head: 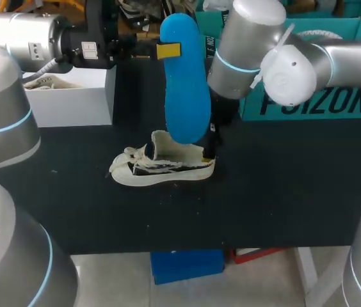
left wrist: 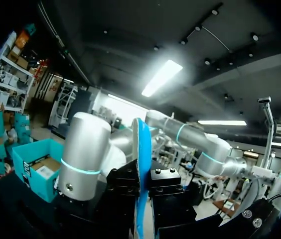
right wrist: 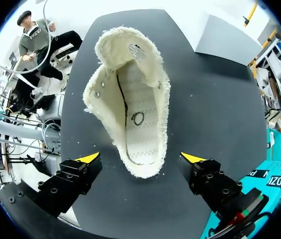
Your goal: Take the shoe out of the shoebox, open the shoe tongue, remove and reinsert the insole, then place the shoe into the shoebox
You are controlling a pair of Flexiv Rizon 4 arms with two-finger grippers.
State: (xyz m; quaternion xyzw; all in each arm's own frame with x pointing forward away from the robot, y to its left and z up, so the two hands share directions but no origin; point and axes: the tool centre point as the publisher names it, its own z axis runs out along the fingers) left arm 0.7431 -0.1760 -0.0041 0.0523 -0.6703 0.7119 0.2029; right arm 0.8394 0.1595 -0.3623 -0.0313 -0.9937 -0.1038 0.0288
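**Item 1: insole** (head: 185, 83). Blue, thin, foam-like. The left gripper (head: 168, 50) is clamped on one end, a finger on each face. The rest hangs lengthwise below the jaws, with the free end well above the shoe's opening. Judged very light and bendy. The free end will likely buckle if pushed from this far back, so a hold nearer the middle would steer it better.

**Item 2: shoe** (head: 161, 169). Pale, low-cut, with a frayed collar and loose laces, lying on its sole on the black table (head: 283, 192). The tongue is laid forward and the bare footbed shows. The heel sits between the fingers of the right gripper (right wrist: 140, 158), which stand wide apart, one on each side and clear of the fabric. Judged light, with a soft upper that collapses easily, and liable to slide on the table. The heel is probably the firmest place to pinch while the insole goes in.

**Item 3: white box** (head: 72, 96). Stands below the left forearm, well apart from the shoe. Possibly the shoebox, but its contents are hard to make out.
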